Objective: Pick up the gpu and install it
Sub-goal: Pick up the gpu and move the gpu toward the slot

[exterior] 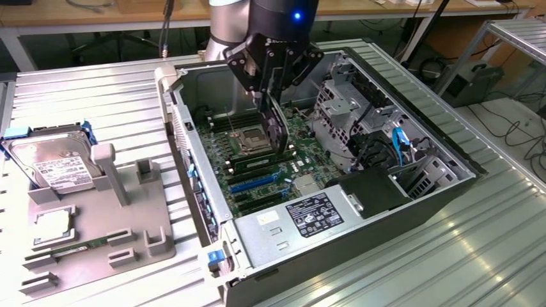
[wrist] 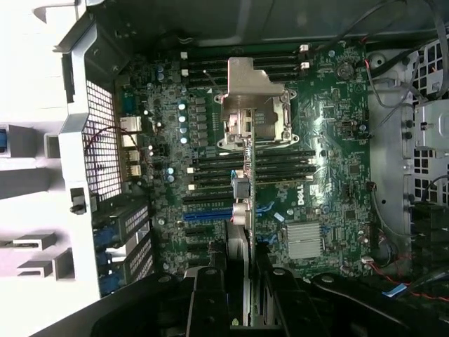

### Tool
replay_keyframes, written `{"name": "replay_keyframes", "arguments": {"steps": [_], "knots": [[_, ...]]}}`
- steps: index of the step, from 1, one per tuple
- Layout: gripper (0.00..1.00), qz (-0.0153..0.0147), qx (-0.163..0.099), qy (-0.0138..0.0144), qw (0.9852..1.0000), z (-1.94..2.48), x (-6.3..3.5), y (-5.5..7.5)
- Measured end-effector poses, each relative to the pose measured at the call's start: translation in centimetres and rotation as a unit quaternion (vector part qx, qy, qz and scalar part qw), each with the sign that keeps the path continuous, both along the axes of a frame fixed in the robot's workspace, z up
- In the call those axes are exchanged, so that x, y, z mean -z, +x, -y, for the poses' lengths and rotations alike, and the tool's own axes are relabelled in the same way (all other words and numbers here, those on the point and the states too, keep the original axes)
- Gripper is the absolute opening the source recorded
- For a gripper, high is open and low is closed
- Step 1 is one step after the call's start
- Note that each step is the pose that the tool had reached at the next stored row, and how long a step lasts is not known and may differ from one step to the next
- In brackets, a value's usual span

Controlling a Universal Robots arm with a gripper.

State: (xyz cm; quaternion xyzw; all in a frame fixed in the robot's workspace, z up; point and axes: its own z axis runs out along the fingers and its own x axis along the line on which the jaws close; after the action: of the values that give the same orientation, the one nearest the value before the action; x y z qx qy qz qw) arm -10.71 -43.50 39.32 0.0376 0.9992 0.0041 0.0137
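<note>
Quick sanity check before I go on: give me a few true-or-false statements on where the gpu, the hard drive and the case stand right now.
1. The gripper holds the gpu on edge over the motherboard. True.
2. The hard drive stands in the grey holder at the exterior view's left. True.
3. The gpu lies on the grey holder. False: it hangs from the jaws inside the case.
4. The case is closed. False: its side is open and the motherboard is exposed.
</note>
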Motion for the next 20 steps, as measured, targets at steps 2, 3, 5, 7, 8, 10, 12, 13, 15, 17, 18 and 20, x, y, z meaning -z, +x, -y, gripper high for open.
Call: {"name": "replay_keyframes", "arguments": {"steps": [2,3,5,7,8,10,12,13,15,17,18,20], "knots": [[0.26,0.0,0.0,-0.0001,1.0,0.0,0.08,0.08],[0.26,0.0,0.0,-0.0002,1.0,-0.01,0.12,0.14],[0.26,0.0,0.0,-0.0002,1.0,-0.01,0.18,0.23],[0.26,0.0,0.0,-0.0002,1.0,-0.01,0.26,0.3],[0.26,0.0,0.0,-0.0002,1.0,-0.02,0.3,0.34],[0.26,0.0,0.0,-0.0003,1.0,-0.02,0.38,0.41],[0.26,0.0,0.0,-0.0003,1.0,-0.02,0.46,0.47],[0.26,0.0,0.0,-0.0003,1.0,-0.02,0.5,0.49],[0.26,0.0,0.0,-0.0003,1.0,-0.02,0.57,0.52],[0.26,0.0,0.0,-0.0003,1.0,-0.02,0.65,0.56],[0.26,0.0,0.0,-0.0003,1.0,-0.02,0.69,0.57],[0.26,0.0,0.0,-0.0003,1.0,-0.02,0.77,0.6]]}}
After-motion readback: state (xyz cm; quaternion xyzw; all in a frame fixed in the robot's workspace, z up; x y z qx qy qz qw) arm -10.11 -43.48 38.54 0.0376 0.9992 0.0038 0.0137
